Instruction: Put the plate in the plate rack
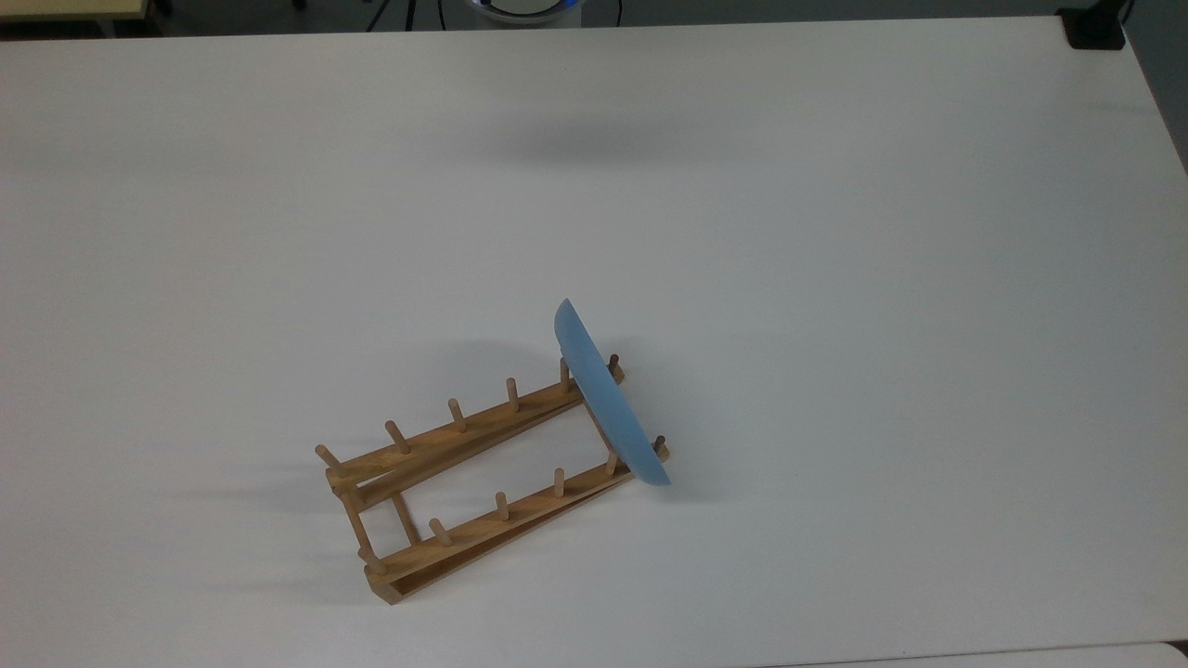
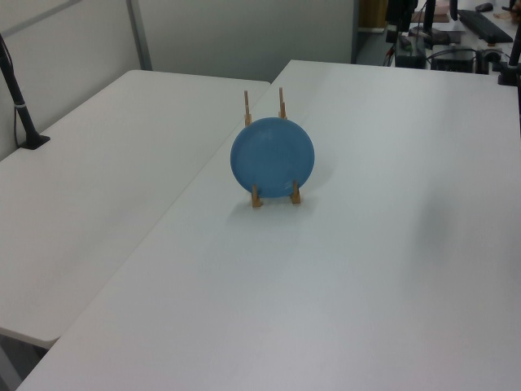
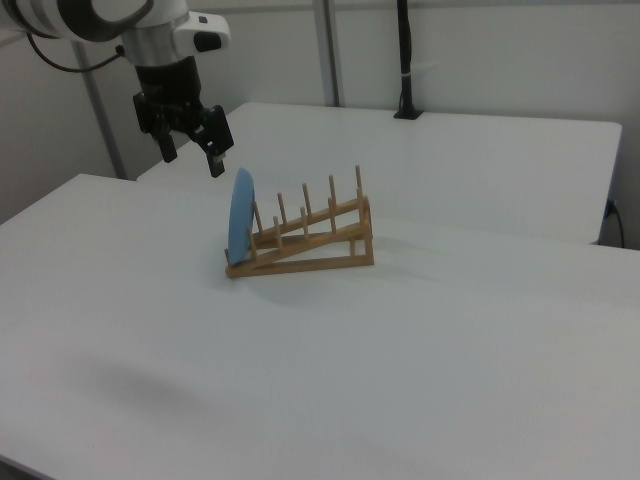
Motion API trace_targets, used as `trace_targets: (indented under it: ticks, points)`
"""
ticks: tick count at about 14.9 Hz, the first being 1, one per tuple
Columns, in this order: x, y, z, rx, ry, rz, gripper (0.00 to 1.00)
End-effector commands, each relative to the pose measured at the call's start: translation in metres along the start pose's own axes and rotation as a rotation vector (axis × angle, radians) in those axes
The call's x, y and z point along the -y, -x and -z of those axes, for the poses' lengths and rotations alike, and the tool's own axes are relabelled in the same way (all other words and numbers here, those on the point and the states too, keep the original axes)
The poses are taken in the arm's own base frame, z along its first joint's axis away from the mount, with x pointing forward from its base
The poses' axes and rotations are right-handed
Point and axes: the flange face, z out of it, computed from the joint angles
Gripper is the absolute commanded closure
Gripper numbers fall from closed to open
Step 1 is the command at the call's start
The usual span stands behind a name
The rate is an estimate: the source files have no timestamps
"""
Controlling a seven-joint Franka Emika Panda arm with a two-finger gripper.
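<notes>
On the white table [image 1: 835, 278], plate [image 1: 608, 399] stands racked [image 1: 464, 473]; claw [image 3: 191, 150] spread, empty.

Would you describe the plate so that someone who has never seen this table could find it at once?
On the white table lies one wooden plate rack, sloping up toward the top view's left. The plate stands on edge in the slot at the rack's low end, at the top view's right. It is the only blue, round thing there.
</notes>
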Motion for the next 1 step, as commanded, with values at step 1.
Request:
trace_targets:
  ticks: [1]
  points:
    - [0.0018,0.005,0.0001,-0.015,-0.02,-0.021,0.0]
